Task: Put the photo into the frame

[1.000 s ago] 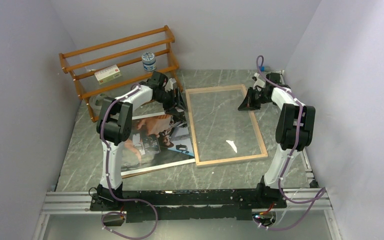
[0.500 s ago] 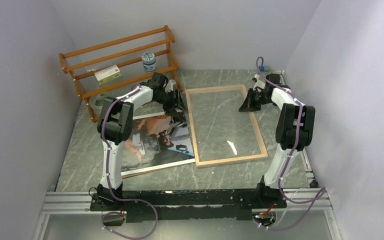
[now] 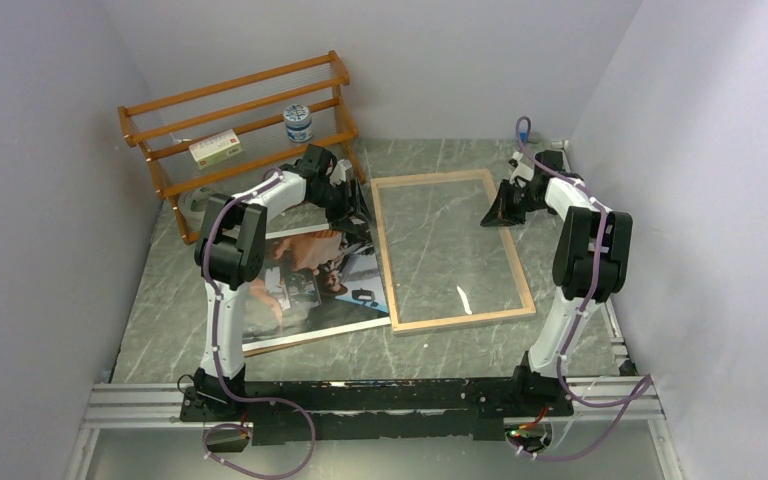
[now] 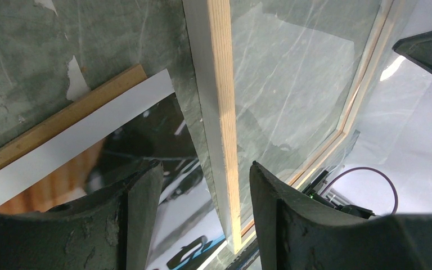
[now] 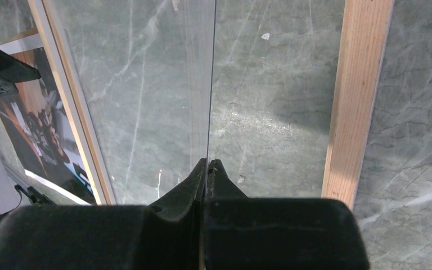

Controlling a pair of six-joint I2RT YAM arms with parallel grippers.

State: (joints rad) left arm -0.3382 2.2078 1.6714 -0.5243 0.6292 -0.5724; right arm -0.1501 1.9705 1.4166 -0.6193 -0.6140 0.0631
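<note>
Photo (image 3: 310, 285) lies flat, left-centre of the surface (image 3: 160, 340), its right edge just beside the frame (image 3: 460, 320). Frame lies flat, centre-right, pale wood rim up. Left tool (image 4: 205, 174) is wide, with one finger over the photo and one over the pane (image 3: 440, 240), and the frame's left rail between them. Contact unclear. Right tool (image 5: 209, 163), near the frame's far-right corner, pinches the pane's thin edge. Wooden rack (image 3: 260, 98) stands at the far-left corner.
</note>
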